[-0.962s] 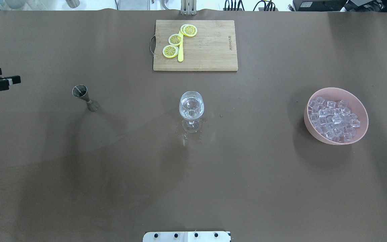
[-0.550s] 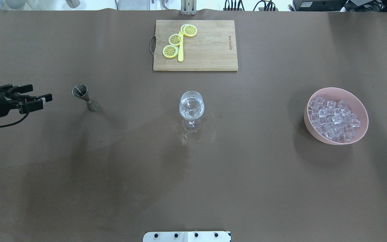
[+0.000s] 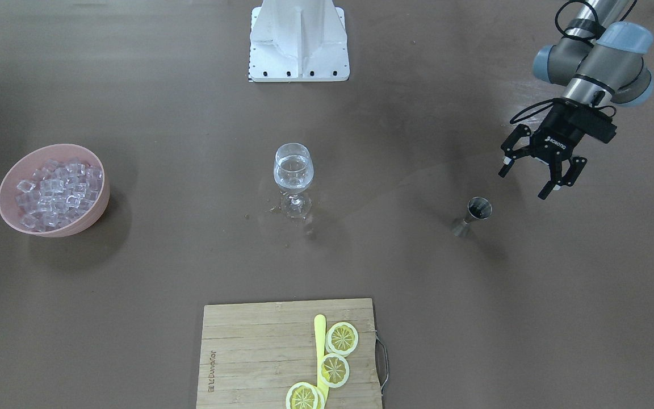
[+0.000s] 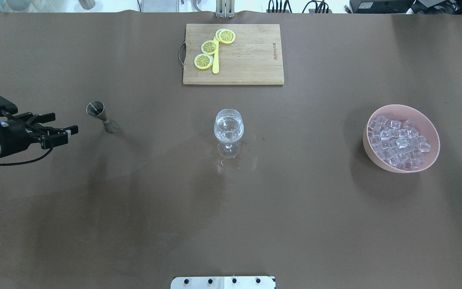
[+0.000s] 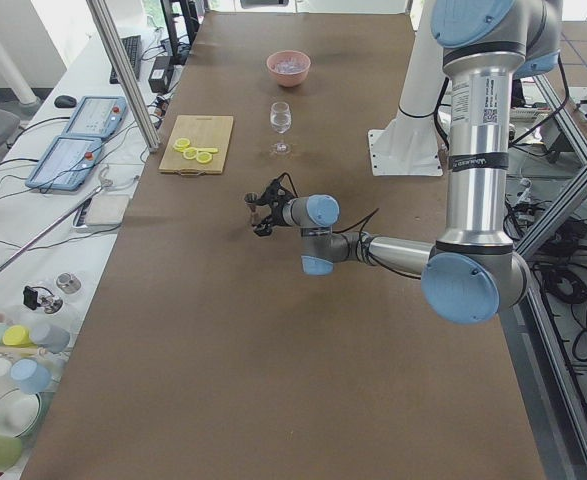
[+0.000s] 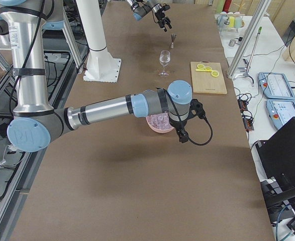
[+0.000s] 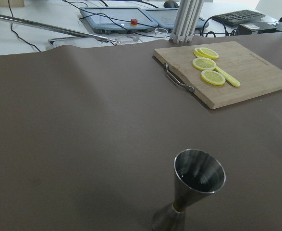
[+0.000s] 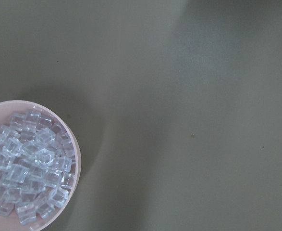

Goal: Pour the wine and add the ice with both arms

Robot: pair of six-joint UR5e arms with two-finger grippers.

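Overhead exterior, taking the wine glass (image 4: 228,134) as the dial's centre with 12 o'clock away from the robot: the glass stands upright in the middle of the table (image 4: 231,224). The wine (image 4: 228,127) sits inside it, a clear, colourless liquid filling part of the cup, and small wet droplets (image 4: 223,162) speck the table round the foot. At 9 o'clock a steel jigger (image 4: 102,116) stands upright, well apart from the glass. The left claw (image 4: 64,123) hovers just beyond it at 9 o'clock, its fingers spread wide and holding nothing. At 3 o'clock, well apart, a pink bowl (image 4: 399,110) holds the ice (image 4: 397,140), a heap of small glossy see-through cubes. The right claw (image 6: 182,136) hangs over the table at that bowl; it is wide open. Farthest out, at 12 o'clock, a wooden cutting board (image 4: 251,60) carries yellow lemon slices (image 4: 203,61)
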